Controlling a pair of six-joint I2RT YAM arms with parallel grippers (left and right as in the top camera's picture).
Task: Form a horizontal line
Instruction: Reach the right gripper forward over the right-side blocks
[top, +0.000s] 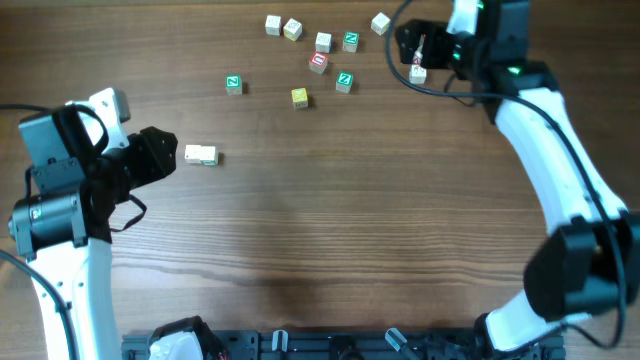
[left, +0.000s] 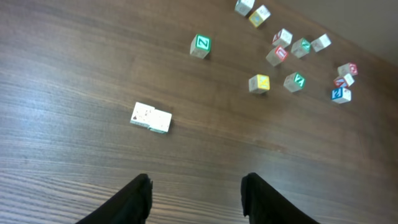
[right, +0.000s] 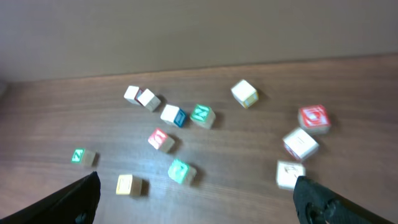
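Observation:
A short straight row of pale cubes (top: 200, 154) lies touching on the wooden table at the left; its right end shows a little green. It also shows in the left wrist view (left: 150, 117). My left gripper (top: 165, 150) is open and empty just left of the row; its fingers (left: 196, 199) are apart with bare table between them. My right gripper (top: 412, 48) is wide open and empty above the loose cubes at the far right; in the right wrist view (right: 196, 196) its fingers sit at the frame's edges.
Loose cubes lie scattered at the far middle: a green one (top: 233, 84), a yellow one (top: 299, 97), a red one (top: 319, 62), another green one (top: 350, 41) and whitish ones (top: 273, 23). A white cube (top: 418, 72) lies by the right gripper.

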